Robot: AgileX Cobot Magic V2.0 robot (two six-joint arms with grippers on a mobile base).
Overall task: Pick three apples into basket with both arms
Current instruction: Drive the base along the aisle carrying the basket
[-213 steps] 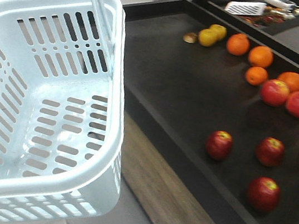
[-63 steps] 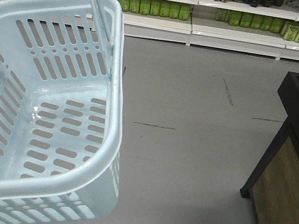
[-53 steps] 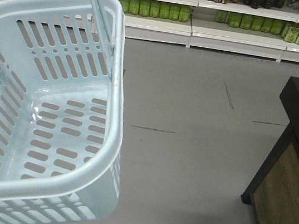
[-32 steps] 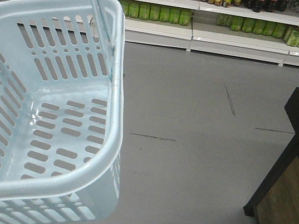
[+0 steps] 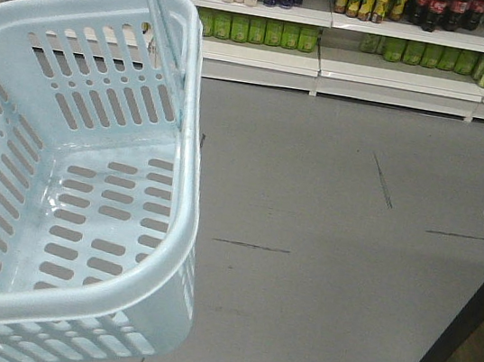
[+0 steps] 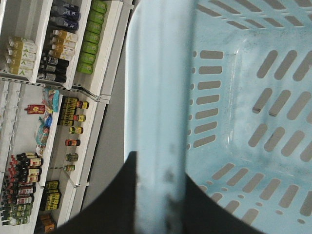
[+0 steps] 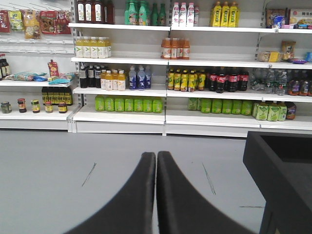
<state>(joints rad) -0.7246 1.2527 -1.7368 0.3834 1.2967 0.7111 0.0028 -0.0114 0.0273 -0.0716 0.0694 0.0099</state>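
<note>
Black left tool [image 6: 158, 168] clamps basket handle [image 6: 156, 73] (right tool [image 7: 156, 155] closed).

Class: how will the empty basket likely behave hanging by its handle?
The basket is probably light: slotted plastic, nothing inside. Hung from one narrow handle in the left gripper, it may swing or tilt. Its thick rim suggests stiffness.
</note>
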